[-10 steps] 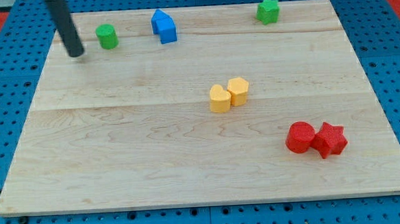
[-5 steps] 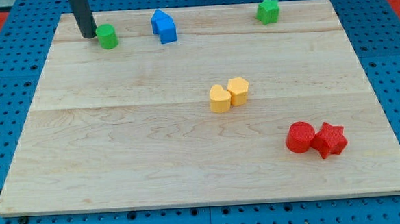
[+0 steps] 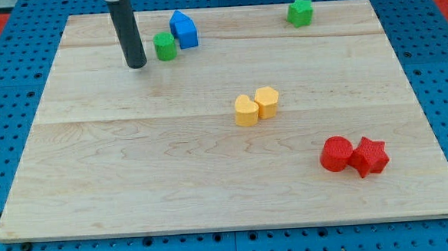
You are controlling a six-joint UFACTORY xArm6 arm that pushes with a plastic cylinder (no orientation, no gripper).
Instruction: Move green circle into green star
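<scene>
The green circle [image 3: 165,46] sits near the view's top left of the wooden board [image 3: 134,161], touching or nearly touching the blue blocks [image 3: 183,29] on its right. The green star [image 3: 299,12] lies at the view's top right, far from the circle. My tip [image 3: 136,65] rests on the board just left of and slightly below the green circle, with a small gap between them. The rod rises up out of the view's top.
Two yellow blocks [image 3: 256,105] sit together at the board's middle. A red circle [image 3: 337,153] and a red star [image 3: 369,156] touch at the lower right. A blue pegboard [image 3: 1,122] surrounds the board.
My tip swept from the board's far left to the right and pushed the green circle rightward until it reached the blue blocks. The other blocks have not moved.
</scene>
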